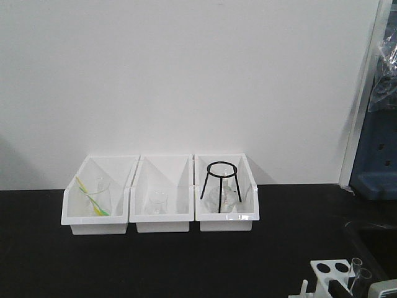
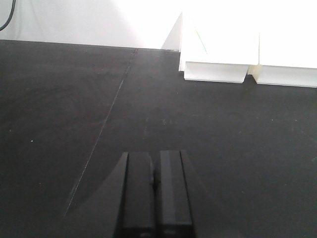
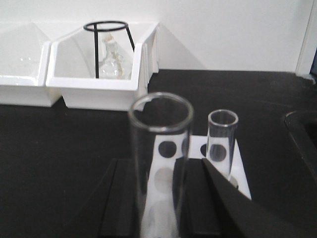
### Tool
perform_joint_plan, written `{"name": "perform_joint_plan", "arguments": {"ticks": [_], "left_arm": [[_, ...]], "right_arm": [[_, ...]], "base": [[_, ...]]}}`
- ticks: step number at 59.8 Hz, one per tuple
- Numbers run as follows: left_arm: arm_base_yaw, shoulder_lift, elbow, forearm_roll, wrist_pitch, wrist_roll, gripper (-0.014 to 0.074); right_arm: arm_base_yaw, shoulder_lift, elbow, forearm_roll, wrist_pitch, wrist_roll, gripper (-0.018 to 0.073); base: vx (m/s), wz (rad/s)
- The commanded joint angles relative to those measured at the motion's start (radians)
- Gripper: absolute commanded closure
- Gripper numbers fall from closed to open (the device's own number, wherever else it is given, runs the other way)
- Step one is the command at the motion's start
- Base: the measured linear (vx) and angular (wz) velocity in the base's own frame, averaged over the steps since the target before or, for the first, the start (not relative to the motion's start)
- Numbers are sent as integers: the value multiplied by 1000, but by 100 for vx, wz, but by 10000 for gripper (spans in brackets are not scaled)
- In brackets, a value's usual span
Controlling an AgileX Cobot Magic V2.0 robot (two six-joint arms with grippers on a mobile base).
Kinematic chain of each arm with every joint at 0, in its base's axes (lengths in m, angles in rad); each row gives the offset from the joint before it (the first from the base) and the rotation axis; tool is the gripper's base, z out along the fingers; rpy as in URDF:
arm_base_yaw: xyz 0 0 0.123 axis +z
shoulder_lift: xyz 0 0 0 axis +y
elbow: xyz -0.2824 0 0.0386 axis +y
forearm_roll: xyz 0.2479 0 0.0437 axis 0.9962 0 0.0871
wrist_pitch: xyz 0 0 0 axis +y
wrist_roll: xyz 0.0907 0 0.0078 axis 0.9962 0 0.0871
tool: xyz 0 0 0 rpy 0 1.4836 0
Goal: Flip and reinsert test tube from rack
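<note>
The white rack stands on the black table, near the bottom right corner in the front view. In the right wrist view a clear test tube rises upright with its open mouth on top. My right gripper is shut on it, one black finger against each side. The tube's lower end is hidden, so I cannot tell whether it still sits in a hole. A second, thinner tube stands in the rack just right of it. Far to the left, my left gripper hangs shut and empty over bare table.
Three white open bins line the back wall. The right one holds a black wire tripod over a glass flask, the middle one a beaker, and the left one glassware with yellow-green sticks. A sink edge lies right of the rack.
</note>
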Motion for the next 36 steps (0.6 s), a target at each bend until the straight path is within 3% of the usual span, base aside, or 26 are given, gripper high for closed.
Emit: {"name": "perform_joint_plan", "arguments": {"ticks": [1,26,36], "left_arm": [[-7,-3,2,-4,-87,0,603],[-7,-3,2,-4,-87,0,603],[-7,-3,2,-4,-87,0,603]], "right_arm": [[-4,-28,-33,-7,-47,-6,568],[-4,-28,-48,6,2,-9,563],[-4,-28,-48,0,2,-11,506]], "base": [[0,0],[0,0],[0,0]]}}
